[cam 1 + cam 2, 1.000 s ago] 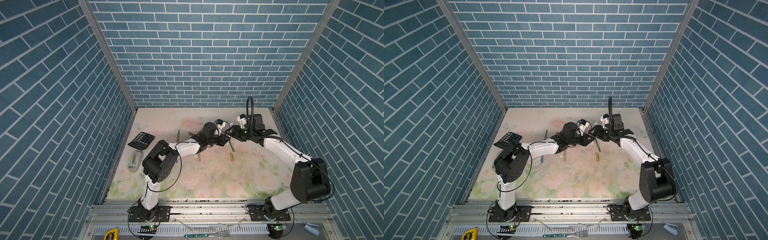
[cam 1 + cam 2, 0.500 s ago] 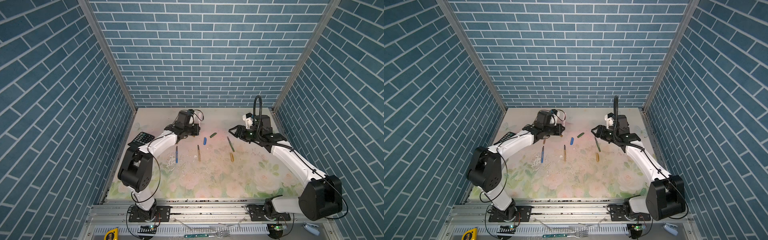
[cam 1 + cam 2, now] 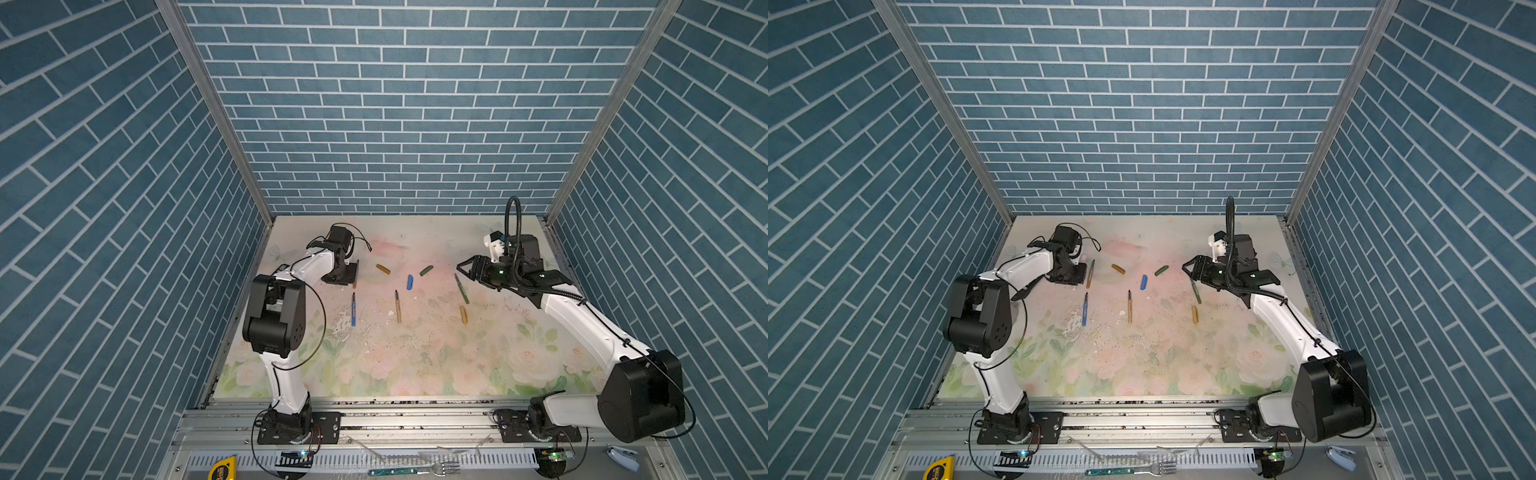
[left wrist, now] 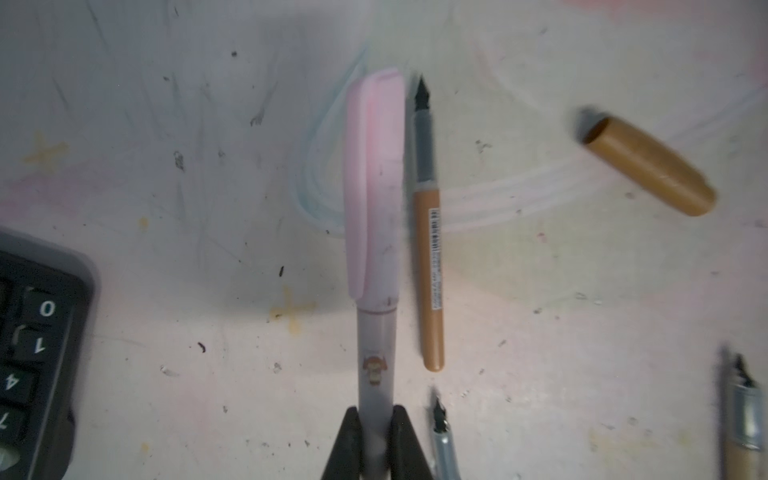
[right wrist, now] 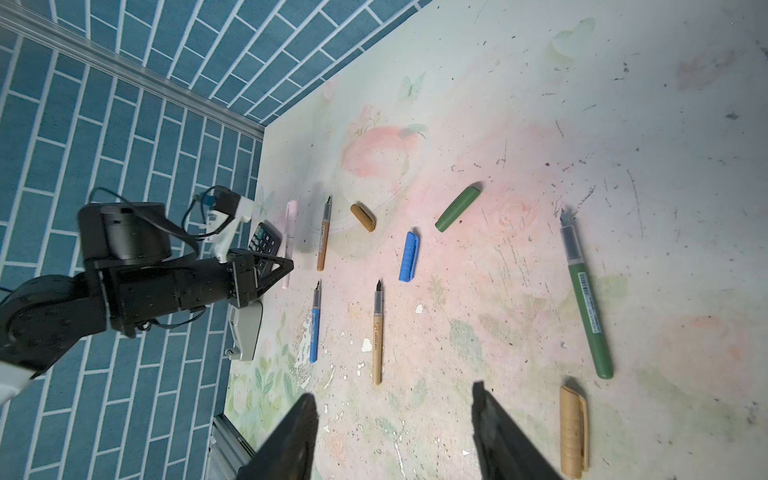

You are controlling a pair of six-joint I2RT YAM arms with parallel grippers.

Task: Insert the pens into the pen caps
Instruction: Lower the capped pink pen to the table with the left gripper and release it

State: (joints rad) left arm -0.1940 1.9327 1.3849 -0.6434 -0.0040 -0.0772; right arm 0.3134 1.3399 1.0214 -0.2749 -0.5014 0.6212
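One pair looks done: left jaws pinch the barrel end of the pink pen (image 4: 376,353), pink cap (image 4: 374,187) on, just beside an uncapped gold pen (image 4: 430,270) and near the calculator (image 4: 33,353). Can't tell if it touches the counter (image 4: 166,124), so I'd ease it down flat before release, without nudging that gold pen. Right jaws are spread and empty near the green pen (image 5: 586,299), with the green cap (image 5: 457,208) lying apart from it; likely the next pair.

Calculator (image 4: 33,353) on floral table (image 3: 415,353); fork (image 3: 415,470), yellow tape measure (image 3: 222,471) on front ledge.
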